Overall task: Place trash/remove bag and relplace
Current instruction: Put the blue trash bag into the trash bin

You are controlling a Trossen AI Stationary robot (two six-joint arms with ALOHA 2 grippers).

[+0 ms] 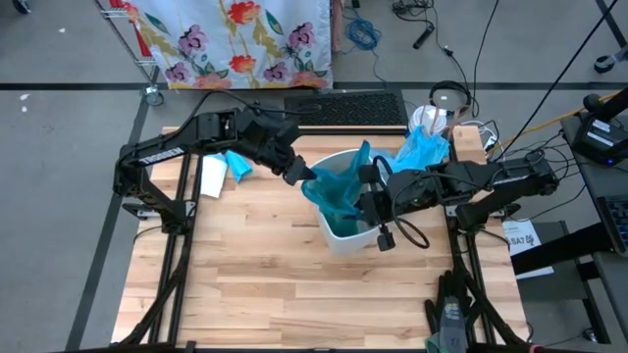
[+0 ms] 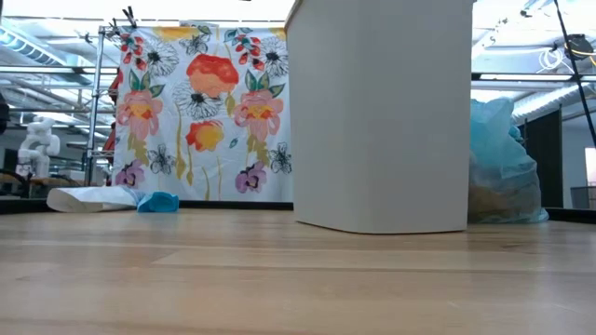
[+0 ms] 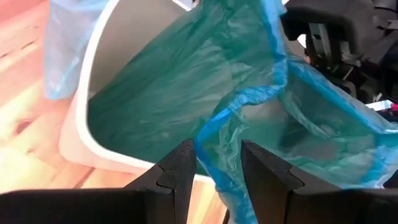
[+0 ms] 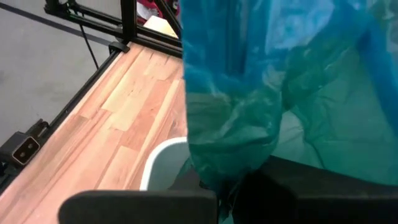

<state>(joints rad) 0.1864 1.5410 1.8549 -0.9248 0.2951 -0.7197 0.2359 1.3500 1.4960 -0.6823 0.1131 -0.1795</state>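
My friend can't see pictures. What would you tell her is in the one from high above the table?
Two dark robot arms meet over a small white bin in the middle of a wooden table, stretching a teal bag across its opening. The right claw pinches the bag's edge, and the left claw is partly open around it. A full pale blue bag sits behind the bin.

Bench [image 1: 255, 275]: pale butcher-block wood, visible grain, smooth satin finish with a soft sheen in the low view. Bin [image 2: 382, 112]: white plastic, smooth, matt. Liner in the bin [image 3: 186, 93]: thin teal-green plastic film, translucent, crinkled, slightly glossy. Tied bag [image 2: 503, 167] behind the bin: pale blue plastic, wrinkled, see-through. Both arms' jaws: dark matt plastic. Backdrop [image 2: 200, 112]: flower-printed cloth, matt, hanging in soft folds. Frame rails [image 1: 177, 265]: black metal.
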